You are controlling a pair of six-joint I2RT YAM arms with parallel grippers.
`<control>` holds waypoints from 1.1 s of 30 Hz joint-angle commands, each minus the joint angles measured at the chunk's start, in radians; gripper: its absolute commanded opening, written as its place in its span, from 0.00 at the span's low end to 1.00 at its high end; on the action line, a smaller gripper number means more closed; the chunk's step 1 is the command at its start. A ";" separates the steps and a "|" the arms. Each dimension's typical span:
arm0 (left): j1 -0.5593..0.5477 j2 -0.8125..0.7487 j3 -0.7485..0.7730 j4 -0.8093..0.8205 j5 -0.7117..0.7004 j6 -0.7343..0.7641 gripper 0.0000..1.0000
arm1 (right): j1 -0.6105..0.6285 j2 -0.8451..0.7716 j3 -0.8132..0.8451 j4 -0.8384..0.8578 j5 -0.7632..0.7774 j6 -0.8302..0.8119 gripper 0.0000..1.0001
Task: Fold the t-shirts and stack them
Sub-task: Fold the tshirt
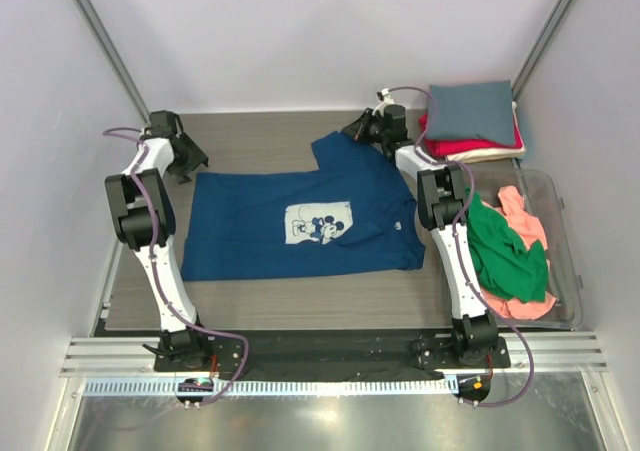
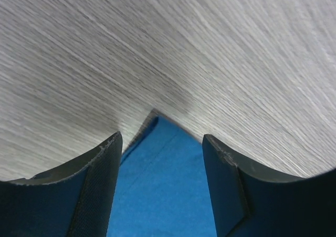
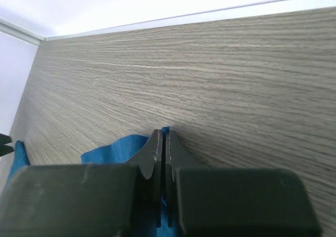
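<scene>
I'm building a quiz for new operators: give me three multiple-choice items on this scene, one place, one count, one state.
1. Where is the green tee? A in the clear bin; B on the folded stack; C on the blue tee.
2. Tees in the folded stack? A one; B three; C five.
3. The right gripper is: A wide open; B out of view; C shut on the blue tee.
1A, it lies in the bin; 2B, grey, red, cream layers; 3C, its jaws pinch blue cloth.

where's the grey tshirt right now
In the top view the grey tee lies folded at the far right corner of the table, atop the red tee and cream tee, just right of the right pincer gripping the navy tee.
</scene>
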 commanded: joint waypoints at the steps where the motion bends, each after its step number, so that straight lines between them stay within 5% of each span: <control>1: -0.012 0.011 0.029 0.006 -0.009 0.014 0.63 | 0.005 -0.043 -0.022 0.020 -0.036 0.030 0.01; 10: -0.050 -0.006 -0.053 0.067 -0.058 -0.018 0.56 | -0.003 -0.044 -0.042 0.026 -0.039 0.045 0.01; 13: -0.050 0.006 -0.046 0.067 -0.056 -0.017 0.44 | -0.004 -0.044 -0.044 0.031 -0.048 0.055 0.01; 18: -0.052 0.019 -0.017 0.060 -0.044 0.000 0.00 | -0.004 -0.056 -0.064 0.029 -0.034 0.047 0.01; 25: -0.052 -0.058 -0.015 0.029 -0.035 0.009 0.00 | 0.008 -0.199 -0.130 -0.023 -0.031 -0.030 0.01; 33: -0.049 -0.173 -0.093 0.034 0.014 0.017 0.00 | 0.017 -0.455 -0.396 -0.057 -0.014 -0.089 0.01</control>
